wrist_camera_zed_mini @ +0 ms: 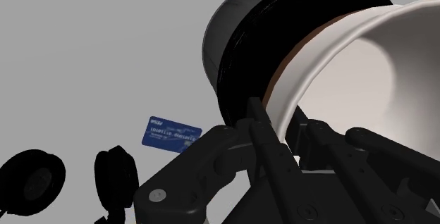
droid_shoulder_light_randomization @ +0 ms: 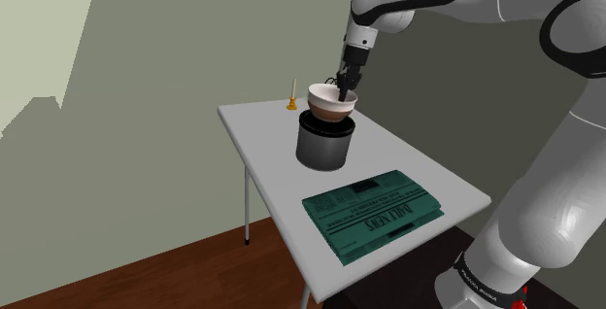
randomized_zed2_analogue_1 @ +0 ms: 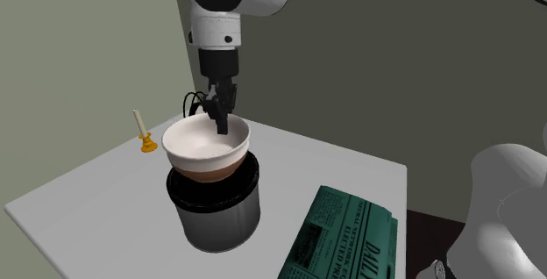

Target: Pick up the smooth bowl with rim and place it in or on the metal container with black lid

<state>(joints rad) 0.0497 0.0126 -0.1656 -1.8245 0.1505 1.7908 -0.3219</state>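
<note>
Nearest to us, a green newspaper (droid_shoulder_light_randomization: 374, 212) lies flat on the white desk (droid_shoulder_light_randomization: 262, 132). Behind it stands the grey container (droid_shoulder_light_randomization: 322, 150) with its black lid (droid_shoulder_light_randomization: 325, 126), and the white bowl (droid_shoulder_light_randomization: 328, 103) sits upright on this lid. The end effector (droid_shoulder_light_randomization: 347, 85) grips the bowl's rim narrowly, one finger inside. Farther away, a small candle (droid_shoulder_light_randomization: 290, 95) stands near the desk's edge.

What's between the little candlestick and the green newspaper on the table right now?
The grey can with the bowl over it stands between the candlestick and the newspaper, seen in the shoulder view.
</note>
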